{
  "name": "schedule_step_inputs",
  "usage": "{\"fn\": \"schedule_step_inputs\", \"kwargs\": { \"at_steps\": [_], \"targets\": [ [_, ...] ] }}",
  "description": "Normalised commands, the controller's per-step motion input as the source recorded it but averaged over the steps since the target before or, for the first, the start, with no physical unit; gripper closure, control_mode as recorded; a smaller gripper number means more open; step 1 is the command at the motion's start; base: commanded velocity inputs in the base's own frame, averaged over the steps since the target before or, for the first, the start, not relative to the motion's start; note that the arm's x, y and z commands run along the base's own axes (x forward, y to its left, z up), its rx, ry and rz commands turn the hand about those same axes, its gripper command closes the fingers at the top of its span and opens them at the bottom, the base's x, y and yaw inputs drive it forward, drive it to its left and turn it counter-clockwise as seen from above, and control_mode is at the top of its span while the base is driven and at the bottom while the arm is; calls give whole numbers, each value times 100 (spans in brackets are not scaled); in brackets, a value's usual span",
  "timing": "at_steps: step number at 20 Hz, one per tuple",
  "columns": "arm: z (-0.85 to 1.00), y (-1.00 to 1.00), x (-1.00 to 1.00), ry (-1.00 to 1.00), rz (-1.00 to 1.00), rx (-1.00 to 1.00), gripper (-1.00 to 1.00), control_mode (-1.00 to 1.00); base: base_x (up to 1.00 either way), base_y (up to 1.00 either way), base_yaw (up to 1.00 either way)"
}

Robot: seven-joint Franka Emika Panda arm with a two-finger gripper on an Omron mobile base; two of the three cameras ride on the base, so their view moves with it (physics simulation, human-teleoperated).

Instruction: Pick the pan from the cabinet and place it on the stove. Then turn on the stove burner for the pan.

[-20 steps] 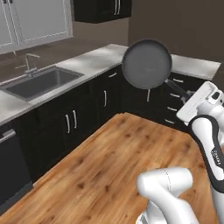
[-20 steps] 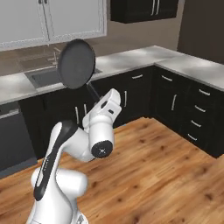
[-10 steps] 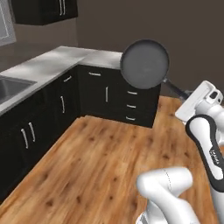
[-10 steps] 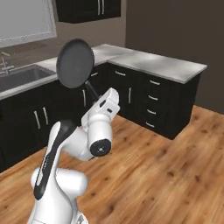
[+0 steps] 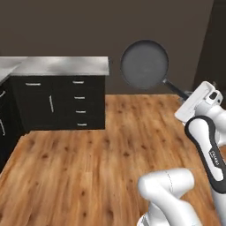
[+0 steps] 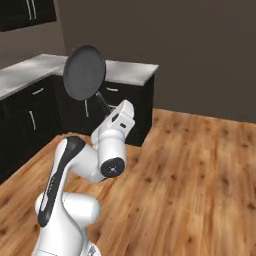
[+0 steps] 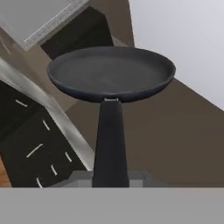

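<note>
text: one small white marking on the dark band of the arm (image 5: 215, 159), too small to read; labels: none legible | brands: none legible | numbers, signs: none legible

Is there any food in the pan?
Empty. The pan, held out by its handle in the shut gripper, shows only its bare dark inside.

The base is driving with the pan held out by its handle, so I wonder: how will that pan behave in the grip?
The pan looks rigid, so it shouldn't flex. Its wide dish sits far from the gripper, so it probably levers downward. The smooth, thin handle may twist if the hold loosens.
</note>
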Motion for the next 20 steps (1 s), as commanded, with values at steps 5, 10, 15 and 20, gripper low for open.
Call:
{"fn": "schedule_step_inputs", "kwargs": {
  "at_steps": [5, 10, 15, 20],
  "targets": [
    [0, 0, 0, 0, 0, 0, 100, 100, 0, 18, -61],
    [0, 0, 0, 0, 0, 0, 100, 100, -1, 15, -61],
    [0, 0, 0, 0, 0, 0, 100, 100, -2, 1, -59],
    [0, 0, 0, 0, 0, 0, 100, 100, 0, 8, -58]
  ]
}}
